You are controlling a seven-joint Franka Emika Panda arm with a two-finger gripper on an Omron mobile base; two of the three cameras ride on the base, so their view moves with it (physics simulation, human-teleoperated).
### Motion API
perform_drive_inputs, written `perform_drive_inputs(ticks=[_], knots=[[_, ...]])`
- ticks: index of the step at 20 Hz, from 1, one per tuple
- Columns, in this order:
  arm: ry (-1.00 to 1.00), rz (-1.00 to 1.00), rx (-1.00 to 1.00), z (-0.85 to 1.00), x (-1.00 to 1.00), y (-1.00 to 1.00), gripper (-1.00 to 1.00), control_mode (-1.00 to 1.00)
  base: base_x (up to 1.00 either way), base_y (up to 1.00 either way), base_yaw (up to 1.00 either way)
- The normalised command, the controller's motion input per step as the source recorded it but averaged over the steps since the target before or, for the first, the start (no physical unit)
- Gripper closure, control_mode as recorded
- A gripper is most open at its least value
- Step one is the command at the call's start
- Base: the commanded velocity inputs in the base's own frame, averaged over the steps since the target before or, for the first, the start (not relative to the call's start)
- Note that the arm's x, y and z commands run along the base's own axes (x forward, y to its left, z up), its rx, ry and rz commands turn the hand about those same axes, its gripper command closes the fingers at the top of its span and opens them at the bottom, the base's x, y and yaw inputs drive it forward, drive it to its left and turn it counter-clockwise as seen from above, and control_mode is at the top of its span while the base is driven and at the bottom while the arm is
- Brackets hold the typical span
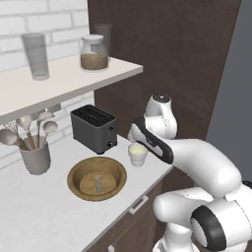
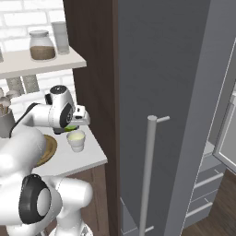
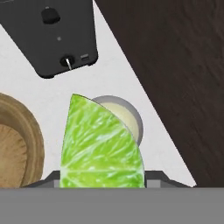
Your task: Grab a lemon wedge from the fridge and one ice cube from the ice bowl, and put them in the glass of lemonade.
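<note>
In the hand view a bright yellow-green lemon wedge [image 3: 100, 144] sits between my gripper's [image 3: 103, 177] jaws, which are shut on it. Behind it is the glass of lemonade [image 3: 129, 117], a small whitish cup of pale yellow liquid. The right base view has the gripper [image 2: 73, 124] just above that glass [image 2: 76, 139], at the counter's right end. Left of the glass [image 1: 138, 153] is the brown wooden ice bowl [image 1: 74, 172] with one pale ice cube [image 1: 99, 183] inside. The tall grey fridge [image 2: 175, 92] stands to the right of the counter.
A dark toaster [image 1: 93, 129] stands behind the bowl and a grey utensil holder [image 1: 35, 157] to its left. The shelf above carries a jar [image 1: 93, 54] and a tall tumbler [image 1: 35, 55]. A dark wooden panel [image 2: 92, 69] separates counter and fridge. The fridge's bar handle [image 2: 148, 175] is close by.
</note>
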Motion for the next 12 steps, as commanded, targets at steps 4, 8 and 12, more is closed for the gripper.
perform_drive_inputs(ticks=[4, 8, 12], knots=[[0.08, 0.00, 0.00, -0.30, 0.05, 0.01, 1.00, -1.00, 0.00, 0.00, 0.00], [0.08, 0.00, 0.00, -0.41, 0.09, 0.04, 1.00, -1.00, 0.00, 0.00, 0.00], [0.07, 0.00, 0.00, -0.25, 0.15, 0.04, 1.00, -1.00, 0.00, 0.00, 0.00]])
